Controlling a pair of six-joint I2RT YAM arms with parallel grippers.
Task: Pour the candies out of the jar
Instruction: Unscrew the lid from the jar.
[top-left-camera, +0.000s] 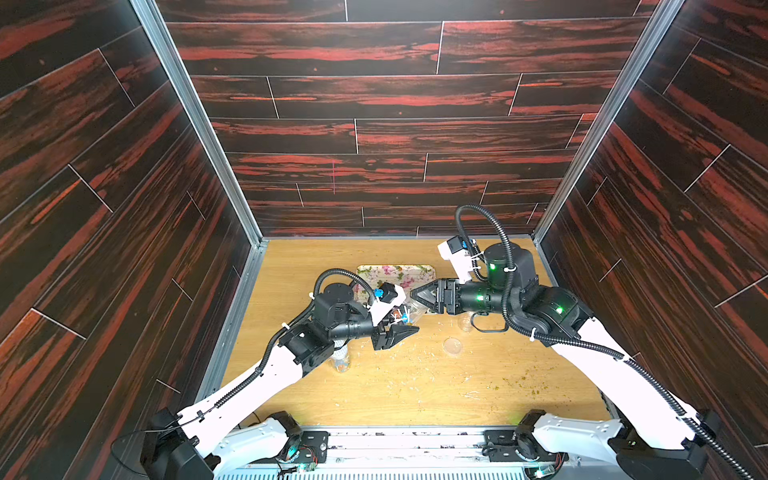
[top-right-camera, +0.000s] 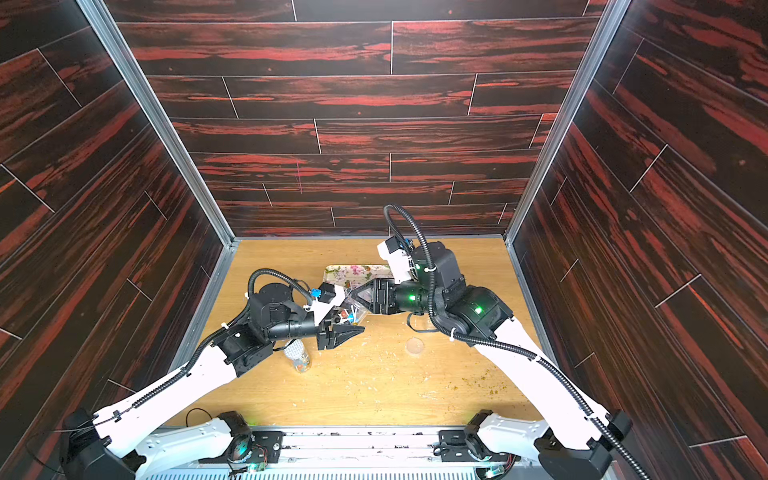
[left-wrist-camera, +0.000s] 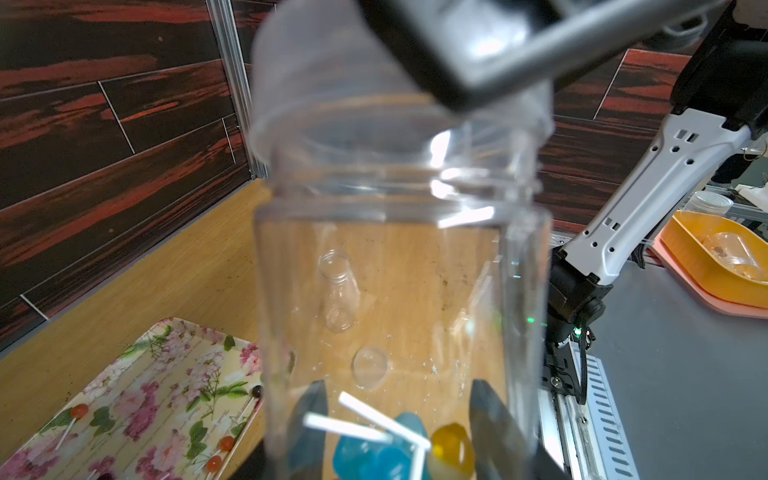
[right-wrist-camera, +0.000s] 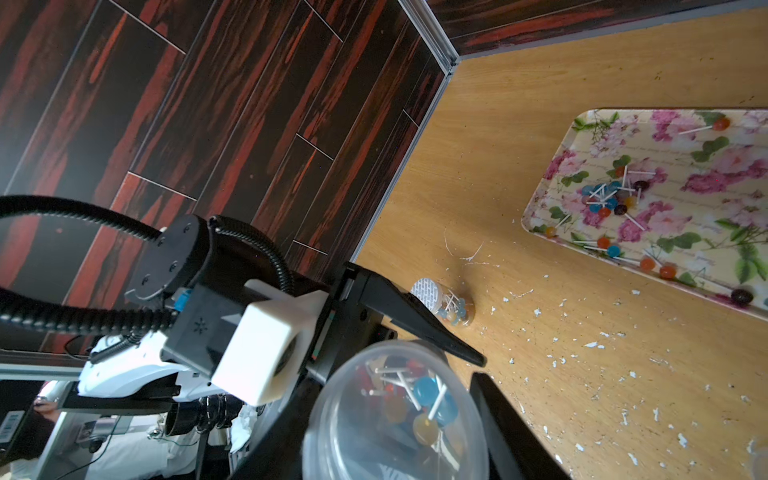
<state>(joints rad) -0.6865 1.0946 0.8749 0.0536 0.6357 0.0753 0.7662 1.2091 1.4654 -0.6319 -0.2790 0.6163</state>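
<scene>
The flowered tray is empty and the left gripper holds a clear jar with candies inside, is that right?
Not quite. The tray is not empty: candies lie scattered on it, as the right wrist view shows. The rest holds: the left gripper holds the clear jar with candies inside.

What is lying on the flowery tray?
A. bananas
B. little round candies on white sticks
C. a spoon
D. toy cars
B: the right wrist view shows small blue, orange, red and dark candies with thin white sticks scattered on the flowery tray; no spoon, bananas or toy cars are there.
</scene>
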